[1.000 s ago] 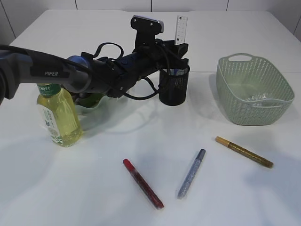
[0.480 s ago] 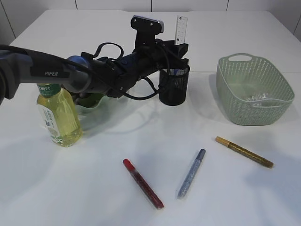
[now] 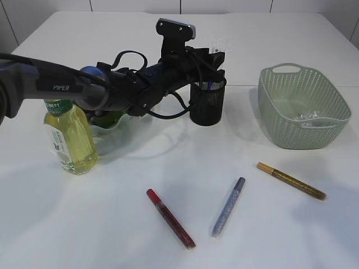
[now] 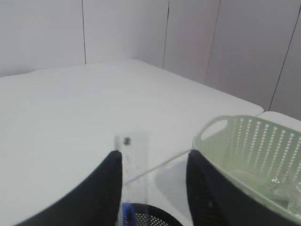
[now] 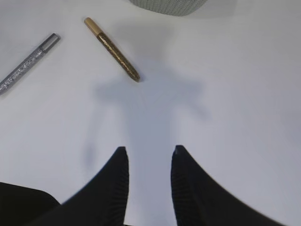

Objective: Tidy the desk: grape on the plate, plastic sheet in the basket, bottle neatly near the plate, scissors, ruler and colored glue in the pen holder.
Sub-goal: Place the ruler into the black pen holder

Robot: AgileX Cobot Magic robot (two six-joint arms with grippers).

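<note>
Bright, even light from above on a white table (image 3: 112, 224). Soft shadows fall beneath objects. The left wrist view shows a blurred transparent ruler (image 4: 134, 162); near gripper fingers look soft.

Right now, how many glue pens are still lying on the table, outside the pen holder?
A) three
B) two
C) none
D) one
A: the red glue pen, the silver glue pen and the gold glue pen all lie flat on the table, in front of the pen holder.

Ruler (image 4: 134, 160) blurred between left fingers (image 4: 106, 188)
</note>
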